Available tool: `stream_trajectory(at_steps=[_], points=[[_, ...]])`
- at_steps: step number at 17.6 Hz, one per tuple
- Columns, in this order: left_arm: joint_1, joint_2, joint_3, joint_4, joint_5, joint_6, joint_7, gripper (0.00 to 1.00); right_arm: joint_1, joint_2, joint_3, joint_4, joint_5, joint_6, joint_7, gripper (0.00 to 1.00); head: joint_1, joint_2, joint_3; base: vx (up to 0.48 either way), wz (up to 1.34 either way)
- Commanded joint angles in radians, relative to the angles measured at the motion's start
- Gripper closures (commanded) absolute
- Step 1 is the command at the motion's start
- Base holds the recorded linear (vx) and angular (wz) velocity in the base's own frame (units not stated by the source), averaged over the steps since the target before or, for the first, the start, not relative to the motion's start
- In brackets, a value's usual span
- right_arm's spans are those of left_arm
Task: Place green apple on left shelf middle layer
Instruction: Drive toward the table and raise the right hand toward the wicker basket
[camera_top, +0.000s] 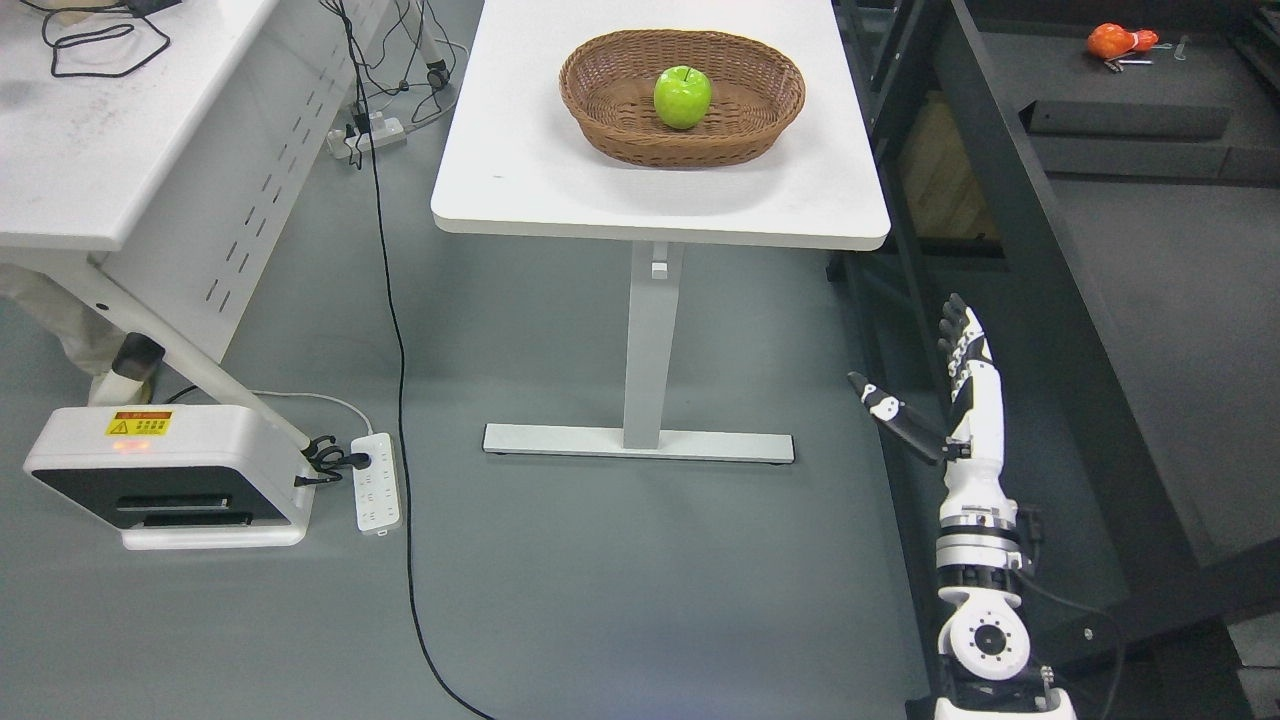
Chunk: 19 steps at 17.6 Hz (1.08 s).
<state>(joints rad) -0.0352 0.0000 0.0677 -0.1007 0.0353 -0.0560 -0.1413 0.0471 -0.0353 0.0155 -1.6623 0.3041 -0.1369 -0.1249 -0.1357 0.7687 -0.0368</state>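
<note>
Nearest, the right hand (945, 385) rises from the lower right beside the dark frame (1010, 180), fingers straight, thumb spread, holding nothing. Farther off, the green apple (683, 97) sits in the wicker basket (610, 105) on the white table (520, 170)

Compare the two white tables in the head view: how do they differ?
The centre table has a single pedestal leg on a flat foot; the left table has a slotted side panel and a slanted leg. The centre table carries a wicker basket holding the green apple; the left table carries only black cables in view. The centre top looks clean, the left smudged. Both tops are white.
</note>
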Motion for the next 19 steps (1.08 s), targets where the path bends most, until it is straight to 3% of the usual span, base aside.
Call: stream_trajectory(at_steps=[1, 5, 9, 19], points=[[0.000, 0.017, 0.001, -0.001, 0.000, -0.001, 0.000, 0.00, -0.061, -0.150, 0.092, -0.010, 0.533, -0.003, -0.007, 0.00, 0.0000, 0.000, 0.000, 0.000, 0.00], [0.000, 0.017, 0.001, -0.001, 0.000, -0.001, 0.000, 0.00, -0.062, -0.149, 0.098, -0.030, 0.529, -0.006, -0.001, 0.00, 0.0000, 0.000, 0.000, 0.000, 0.00], [0.000, 0.017, -0.002, -0.001, 0.000, -0.001, 0.000, 0.00, -0.127, -0.135, 0.100, -0.039, 0.527, -0.017, 0.134, 0.00, 0.0000, 0.000, 0.000, 0.018, 0.00], [0.000, 0.017, 0.001, 0.000, 0.000, -0.001, 0.000, 0.00, -0.138, -0.091, 0.101, -0.039, 0.461, -0.009, 0.154, 0.00, 0.0000, 0.000, 0.000, 0.138, -0.05]])
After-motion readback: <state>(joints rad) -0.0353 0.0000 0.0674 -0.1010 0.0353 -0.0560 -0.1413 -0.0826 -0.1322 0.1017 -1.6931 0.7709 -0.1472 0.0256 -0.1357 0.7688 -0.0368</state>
